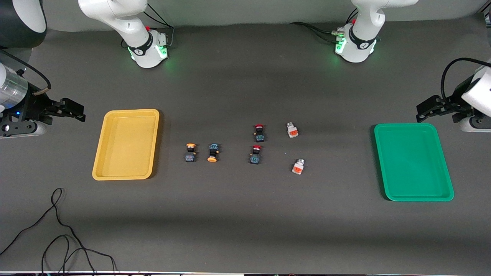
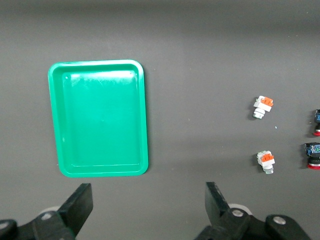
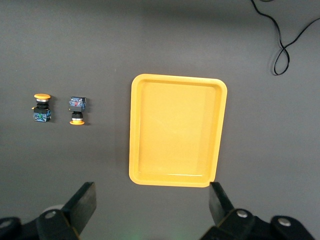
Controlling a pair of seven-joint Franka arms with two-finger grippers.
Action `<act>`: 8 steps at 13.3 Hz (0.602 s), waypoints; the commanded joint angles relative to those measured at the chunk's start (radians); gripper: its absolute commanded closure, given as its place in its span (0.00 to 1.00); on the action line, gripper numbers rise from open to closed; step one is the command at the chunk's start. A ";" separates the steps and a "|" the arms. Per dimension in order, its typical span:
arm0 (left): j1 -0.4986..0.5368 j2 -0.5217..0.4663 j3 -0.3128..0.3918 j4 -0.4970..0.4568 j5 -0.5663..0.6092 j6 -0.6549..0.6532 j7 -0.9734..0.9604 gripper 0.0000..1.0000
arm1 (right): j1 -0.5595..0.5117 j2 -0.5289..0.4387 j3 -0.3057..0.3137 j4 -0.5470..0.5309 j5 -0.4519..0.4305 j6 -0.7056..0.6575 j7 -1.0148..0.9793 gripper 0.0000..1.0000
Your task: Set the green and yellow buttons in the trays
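We see both claws spread wide with nothing between the fingers: the left claw (image 2: 147,210) beside the green tray (image 1: 413,161), the right claw (image 3: 151,210) beside the yellow tray (image 1: 126,144). Both trays' long sides run toward the front camera. The six small objects lie on the surface (image 1: 245,222) between the trays, well apart from both claws.

Table: I see a dark grey matte tabletop (image 1: 238,222) filling nearly my whole front view.
Wall: a pale grey strip (image 1: 249,9) runs along the top edge.
Cable: a thin black cable (image 1: 63,237) loops on the table at the right arm's end, nearest my front camera.
Light: even overhead, soft shadows.
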 commanded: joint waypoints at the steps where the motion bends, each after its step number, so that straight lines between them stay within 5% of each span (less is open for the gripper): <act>1: 0.000 -0.020 0.000 -0.009 -0.005 0.002 0.000 0.00 | 0.004 0.008 -0.007 0.016 0.012 0.000 0.014 0.00; 8: -0.001 -0.021 -0.001 -0.010 -0.003 0.015 -0.003 0.00 | 0.007 0.013 -0.003 0.024 0.015 0.000 0.012 0.00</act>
